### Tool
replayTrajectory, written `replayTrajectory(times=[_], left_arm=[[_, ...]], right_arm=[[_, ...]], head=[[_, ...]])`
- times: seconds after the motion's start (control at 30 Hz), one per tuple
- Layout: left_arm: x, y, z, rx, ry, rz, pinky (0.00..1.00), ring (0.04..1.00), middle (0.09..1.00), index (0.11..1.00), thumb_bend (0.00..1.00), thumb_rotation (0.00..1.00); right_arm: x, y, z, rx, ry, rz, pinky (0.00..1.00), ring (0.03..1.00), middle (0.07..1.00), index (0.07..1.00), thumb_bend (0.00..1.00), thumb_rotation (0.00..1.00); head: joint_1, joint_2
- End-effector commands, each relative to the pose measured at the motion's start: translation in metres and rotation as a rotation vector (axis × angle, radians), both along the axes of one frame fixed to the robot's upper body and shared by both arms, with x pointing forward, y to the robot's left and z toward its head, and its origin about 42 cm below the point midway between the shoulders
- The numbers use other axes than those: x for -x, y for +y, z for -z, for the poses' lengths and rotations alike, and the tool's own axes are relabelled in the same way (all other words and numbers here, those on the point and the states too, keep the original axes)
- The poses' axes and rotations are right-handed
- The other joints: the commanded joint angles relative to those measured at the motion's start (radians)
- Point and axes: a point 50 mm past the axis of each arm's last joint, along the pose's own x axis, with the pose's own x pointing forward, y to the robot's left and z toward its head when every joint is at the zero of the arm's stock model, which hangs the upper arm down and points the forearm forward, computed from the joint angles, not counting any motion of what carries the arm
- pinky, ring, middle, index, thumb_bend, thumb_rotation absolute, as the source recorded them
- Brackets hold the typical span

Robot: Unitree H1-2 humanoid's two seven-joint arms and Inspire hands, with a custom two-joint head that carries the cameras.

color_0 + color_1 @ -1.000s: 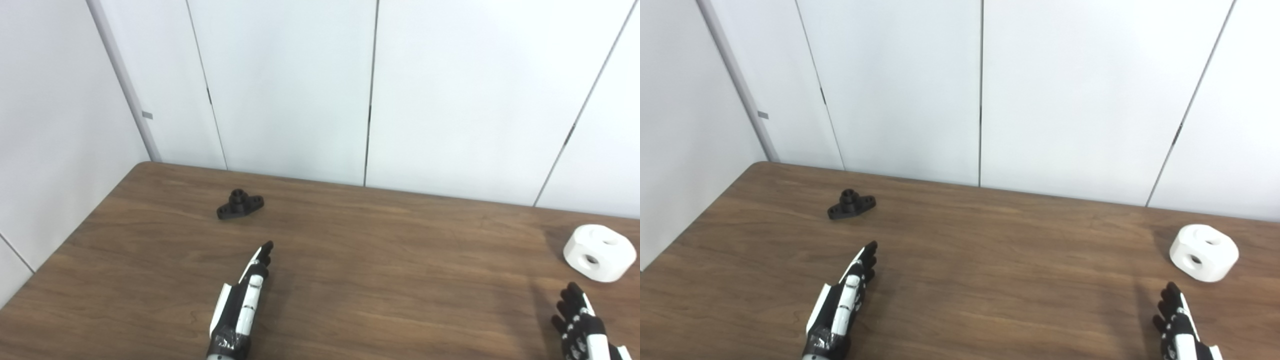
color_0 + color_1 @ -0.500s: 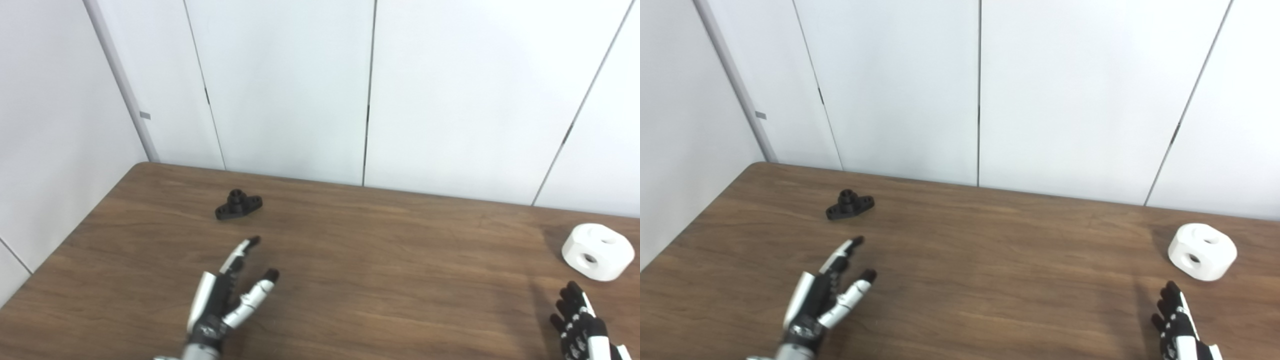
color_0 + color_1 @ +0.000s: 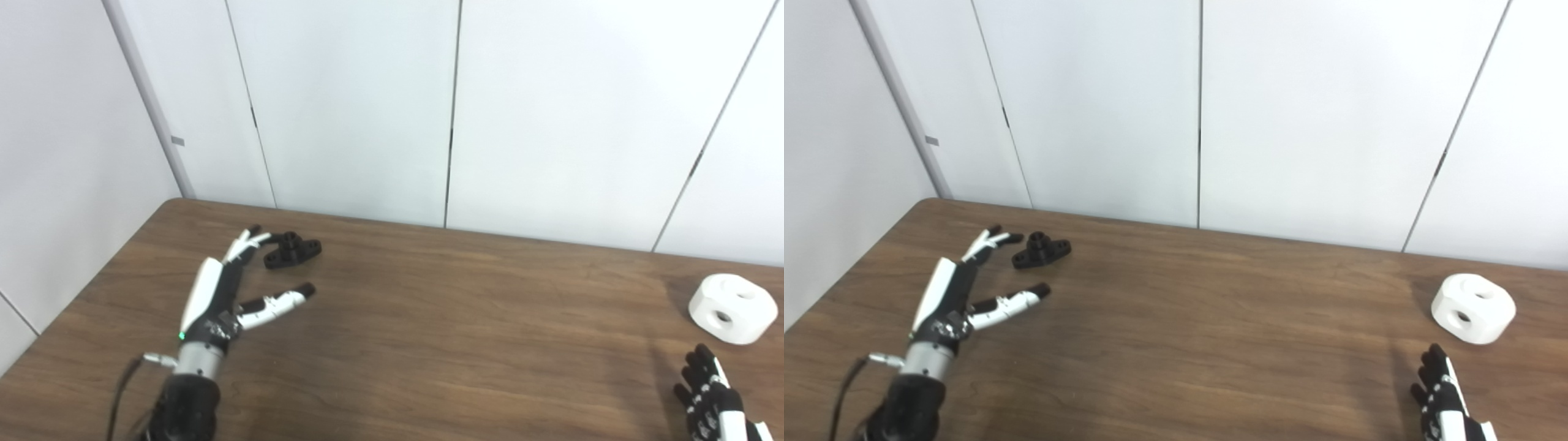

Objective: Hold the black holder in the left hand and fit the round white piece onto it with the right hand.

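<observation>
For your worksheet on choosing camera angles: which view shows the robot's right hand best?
The left eye view, narrowly: the right hand shows slightly more of itself at the bottom edge. The right eye view crops it a little more.

Black holder (image 3: pixel 292 249); white piece (image 3: pixel 732 308); brown wood-grain table (image 3: pixel 465 318).

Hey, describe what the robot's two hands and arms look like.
The left hand has a white back, black palm, white fingers with black tips, a small green light, a silver wrist, a black forearm and a thin cable. The right hand is black with white panels.
</observation>
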Motion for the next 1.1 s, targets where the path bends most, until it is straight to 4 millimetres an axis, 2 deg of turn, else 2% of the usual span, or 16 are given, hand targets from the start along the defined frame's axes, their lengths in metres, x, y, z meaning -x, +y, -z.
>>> replayTrajectory(times=[0.0,0.27,0.6,0.87,1.07], left_arm=[[-0.01,0.012,-0.014,-0.053,-0.042,-0.031,1.0,1.0,0.976,0.829,0.89,0.38],[-0.037,0.035,-0.014,-0.096,-0.019,-0.106,1.0,1.0,0.958,0.817,0.88,0.33],[-0.078,0.054,-0.012,-0.143,0.032,-0.163,1.0,1.0,0.952,0.813,0.9,0.33],[-0.106,0.058,-0.015,-0.182,0.1,-0.168,1.0,1.0,0.963,0.816,0.92,0.34],[-0.132,0.061,-0.014,-0.224,0.168,-0.153,1.0,1.0,0.968,0.813,0.92,0.3]], right_arm=[[-0.003,0.002,-0.003,0.001,-0.013,-0.001,1.0,0.999,0.989,1.0,0.69,1.0],[-0.002,0.003,-0.004,0.004,-0.011,0.001,1.0,0.998,0.991,1.0,0.67,1.0],[0.001,0.007,-0.007,0.005,-0.008,-0.007,1.0,0.999,0.994,1.0,0.63,1.0],[0.003,0.009,-0.009,0.007,-0.006,-0.002,1.0,1.0,0.988,1.0,0.64,1.0],[0.005,0.011,-0.011,0.01,-0.003,-0.001,1.0,1.0,0.992,1.0,0.63,1.0]], head=[[0.0,0.001],[-0.001,0.007],[-0.013,0.01],[-0.021,0.014],[-0.026,0.013]])
